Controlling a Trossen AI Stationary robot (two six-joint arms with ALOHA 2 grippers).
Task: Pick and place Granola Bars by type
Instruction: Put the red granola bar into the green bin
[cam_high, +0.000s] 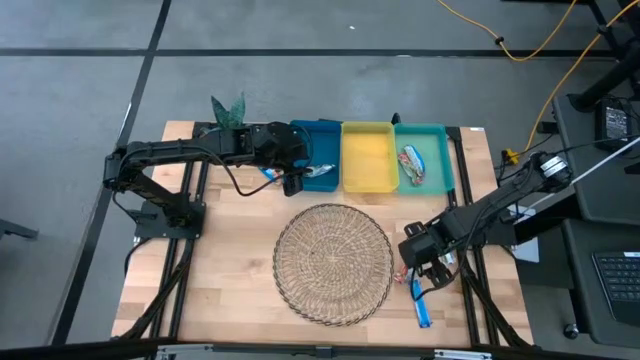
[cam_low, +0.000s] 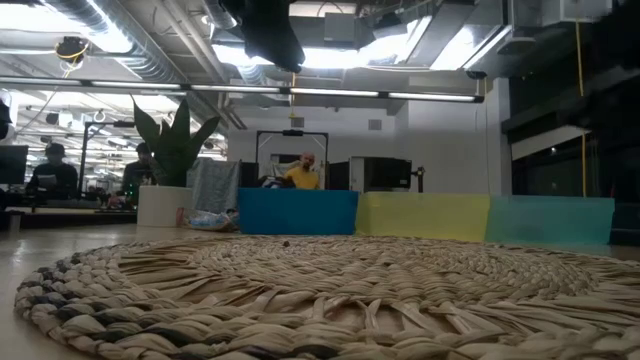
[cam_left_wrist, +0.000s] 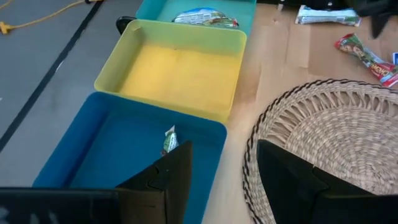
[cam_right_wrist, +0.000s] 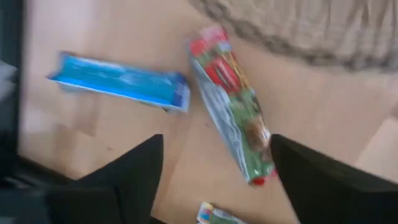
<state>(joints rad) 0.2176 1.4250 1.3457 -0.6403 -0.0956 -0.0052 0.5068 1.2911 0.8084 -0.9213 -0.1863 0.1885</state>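
Note:
A red-green granola bar (cam_right_wrist: 233, 106) lies flat on the table beside the wicker mat (cam_high: 333, 262), and a blue bar (cam_right_wrist: 118, 81) lies next to it. My right gripper (cam_right_wrist: 214, 177) hangs open just above them, pointing down, one finger on either side of the red-green bar's near end. My left gripper (cam_left_wrist: 224, 180) hovers open over the near edge of the blue tray (cam_high: 322, 155) with nothing between its fingers. A silver-green wrapper end (cam_left_wrist: 169, 140) shows in that tray behind one finger. More red-green bars (cam_high: 412, 166) lie in the teal tray (cam_high: 436, 150).
The yellow tray (cam_high: 368, 155) stands between the blue and teal ones along the far edge. A silver-white bar (cam_left_wrist: 323, 14) lies on the table right of the mat. Another wrapper end (cam_right_wrist: 214, 214) lies below my right gripper. A plant (cam_low: 172, 150) stands at the far left.

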